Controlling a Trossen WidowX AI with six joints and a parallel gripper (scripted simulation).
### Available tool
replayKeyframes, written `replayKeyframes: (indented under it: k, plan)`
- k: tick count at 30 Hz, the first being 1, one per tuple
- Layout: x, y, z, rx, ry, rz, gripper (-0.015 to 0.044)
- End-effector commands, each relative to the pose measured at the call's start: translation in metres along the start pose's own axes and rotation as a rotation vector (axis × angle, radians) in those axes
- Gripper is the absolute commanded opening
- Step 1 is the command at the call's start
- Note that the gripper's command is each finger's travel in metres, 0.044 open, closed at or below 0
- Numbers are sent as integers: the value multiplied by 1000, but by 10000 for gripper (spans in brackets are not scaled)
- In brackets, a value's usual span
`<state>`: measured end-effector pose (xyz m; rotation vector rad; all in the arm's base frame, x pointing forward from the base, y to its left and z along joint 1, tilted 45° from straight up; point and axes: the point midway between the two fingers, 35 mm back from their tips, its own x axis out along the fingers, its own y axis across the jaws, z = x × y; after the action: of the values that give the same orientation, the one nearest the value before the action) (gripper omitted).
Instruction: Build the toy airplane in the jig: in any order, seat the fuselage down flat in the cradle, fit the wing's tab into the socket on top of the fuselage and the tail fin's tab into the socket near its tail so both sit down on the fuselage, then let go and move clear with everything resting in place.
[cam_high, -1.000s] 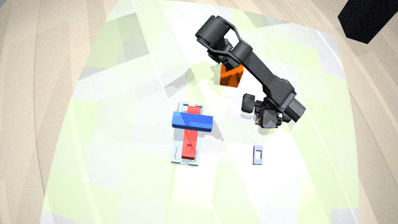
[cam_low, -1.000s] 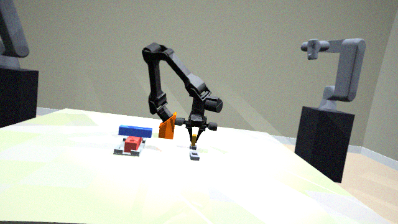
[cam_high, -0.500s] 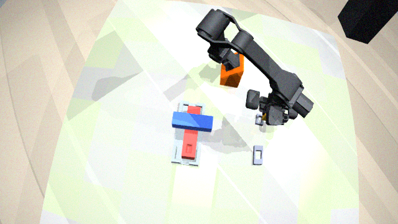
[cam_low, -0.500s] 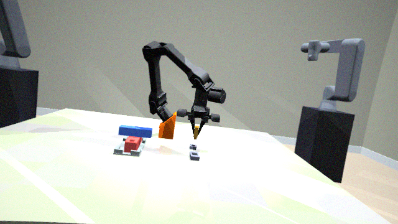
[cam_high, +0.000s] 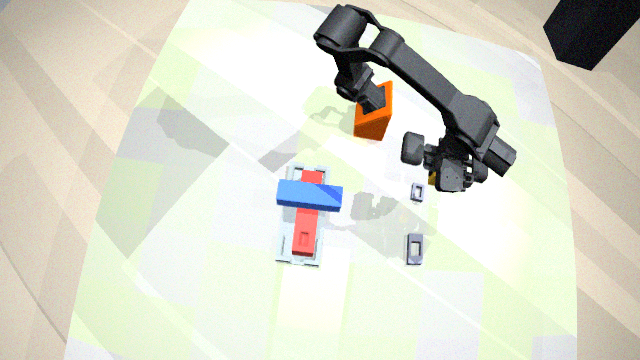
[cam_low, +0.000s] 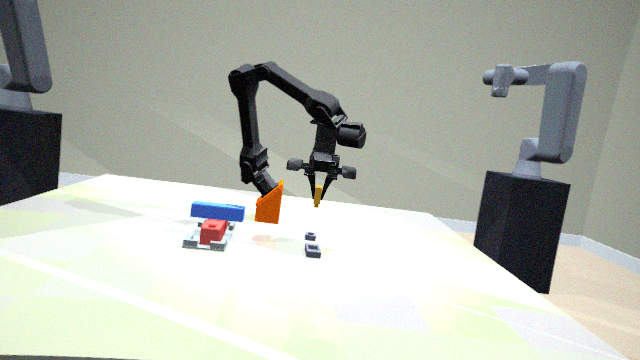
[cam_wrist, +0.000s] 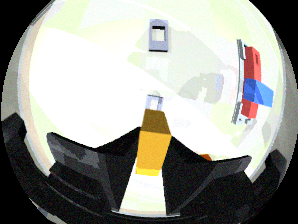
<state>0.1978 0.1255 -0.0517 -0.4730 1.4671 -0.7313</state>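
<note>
The red fuselage (cam_high: 304, 225) (cam_low: 213, 231) (cam_wrist: 253, 62) lies in the pale grey cradle (cam_high: 283, 254) (cam_low: 190, 243) (cam_wrist: 240, 75), its tail socket uncovered. The blue wing (cam_high: 309, 195) (cam_low: 217, 211) (cam_wrist: 258, 93) lies crosswise on top of the fuselage; its tab is hidden. My gripper (cam_low: 318, 192) (cam_wrist: 154, 150) is shut on the yellow tail fin (cam_low: 317, 195) (cam_wrist: 153, 147), which hangs upright in the air above the table, to the right of the cradle in the top and exterior views. In the top view the arm hides most of the fin.
A small grey holder (cam_high: 417, 192) (cam_low: 310, 235) (cam_wrist: 154, 101) stands below and near the fin. A larger grey holder (cam_high: 414, 249) (cam_low: 313, 251) (cam_wrist: 158, 36) stands beyond it. The orange arm base (cam_high: 371, 125) (cam_low: 269, 207) is at the back, between cradle and gripper in the exterior view.
</note>
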Motion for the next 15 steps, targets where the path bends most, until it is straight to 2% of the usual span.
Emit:
replayKeyframes:
  k: [1,10,15]
  plan:
    - [-14,-1,0,9,-1,12,0]
    - [-39,-5,-4,13,-1,10,0]
    - [-41,-6,-2,14,0,12,0]
